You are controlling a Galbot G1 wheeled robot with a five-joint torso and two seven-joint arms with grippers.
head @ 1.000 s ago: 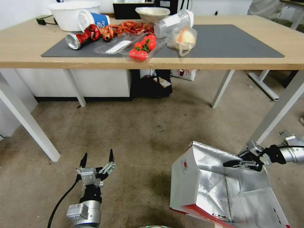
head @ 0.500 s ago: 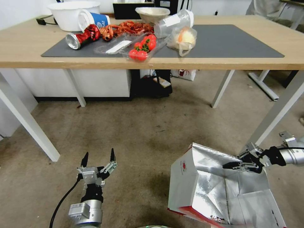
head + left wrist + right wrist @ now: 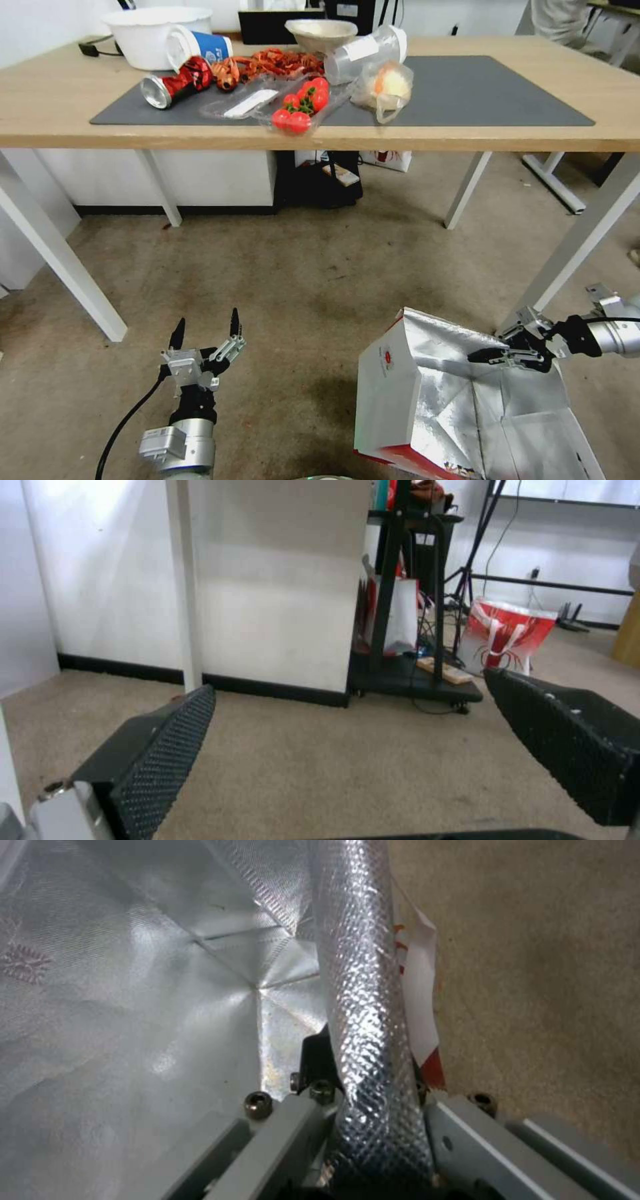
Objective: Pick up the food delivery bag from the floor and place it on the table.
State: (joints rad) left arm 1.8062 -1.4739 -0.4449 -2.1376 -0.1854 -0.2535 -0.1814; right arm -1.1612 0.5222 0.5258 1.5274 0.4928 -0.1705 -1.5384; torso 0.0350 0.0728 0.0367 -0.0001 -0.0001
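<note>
Since 1 s ago the food delivery bag (image 3: 427,407), foil-lined w/ white boxy sides, sits lower, right gripper (image 3: 481,356) still pinching its crinkled rim, left gripper (image 3: 205,328) spread over the floor (image 3: 300,280).

Even indoor light, glare on the bag's foil lining (image 3: 167,965), soft wrist views.

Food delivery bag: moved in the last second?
Yes, slightly: against the table's left leg, the food delivery bag, held by the right gripper, slid nearer the robot.

head overview, two close wrist views
</note>
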